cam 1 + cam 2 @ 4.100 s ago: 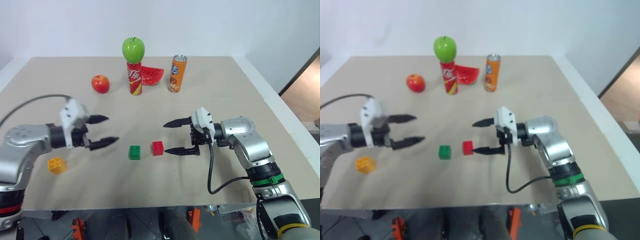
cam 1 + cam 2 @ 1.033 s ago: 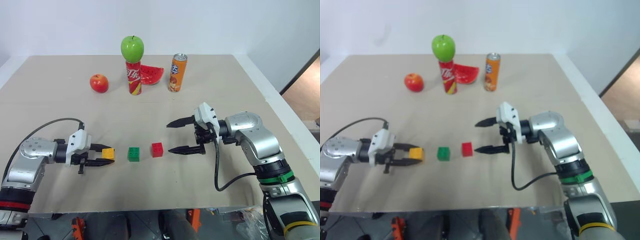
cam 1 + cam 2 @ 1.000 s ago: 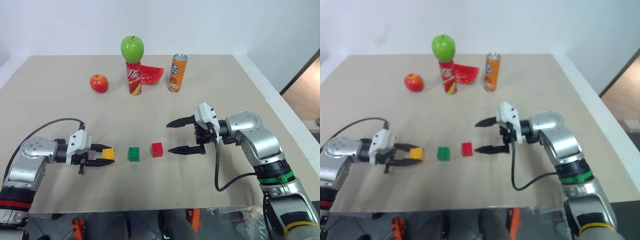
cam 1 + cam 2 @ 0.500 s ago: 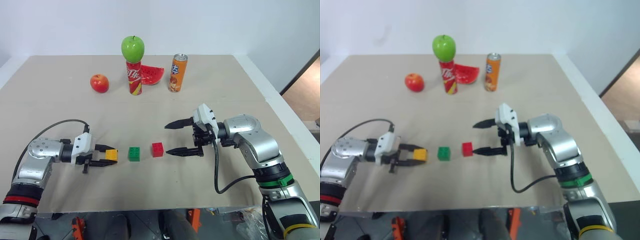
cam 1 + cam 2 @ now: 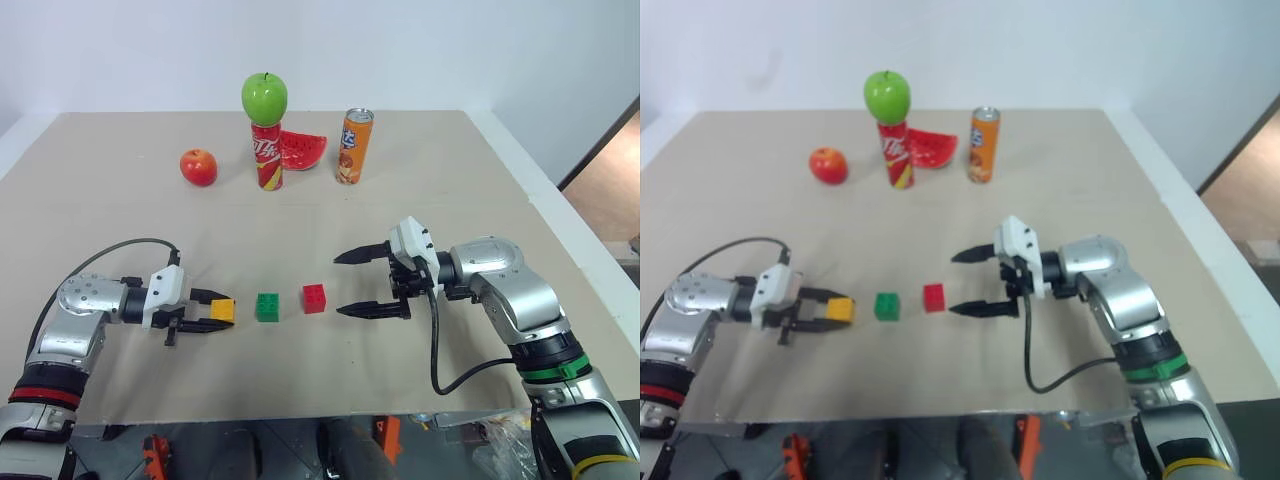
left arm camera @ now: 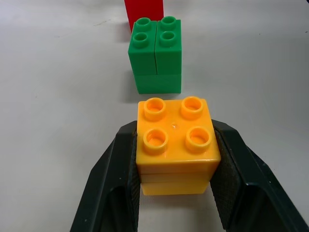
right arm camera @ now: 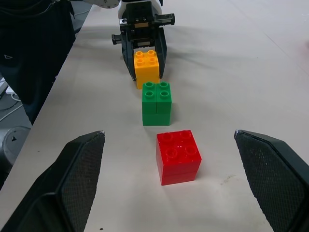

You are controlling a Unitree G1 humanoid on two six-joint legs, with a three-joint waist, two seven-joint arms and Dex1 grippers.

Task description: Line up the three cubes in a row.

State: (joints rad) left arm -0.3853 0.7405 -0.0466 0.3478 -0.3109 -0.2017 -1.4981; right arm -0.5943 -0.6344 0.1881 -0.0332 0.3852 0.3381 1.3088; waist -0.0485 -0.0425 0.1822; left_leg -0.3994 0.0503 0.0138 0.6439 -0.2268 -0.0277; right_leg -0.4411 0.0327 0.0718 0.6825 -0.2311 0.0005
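Gripping the yellow cube [image 5: 222, 310], the left gripper [image 5: 208, 311] holds it at the nine o'clock end of a row with the green cube [image 5: 267, 306] and the red cube [image 5: 315, 298].
The left gripper's two black fingers [image 6: 113, 188] are clamped on opposite sides of the yellow cube, which sits just beside the green one, studs up, with a narrow gap between them. The red cube lies a little further off at three o'clock of the green. The right gripper [image 5: 362, 283] hangs near the red cube's three o'clock side with its fingers spread wide, touching nothing. All three cubes sit low on the tan table [image 5: 450, 180]; a red apple [image 5: 199, 167] stands well away at eleven o'clock.
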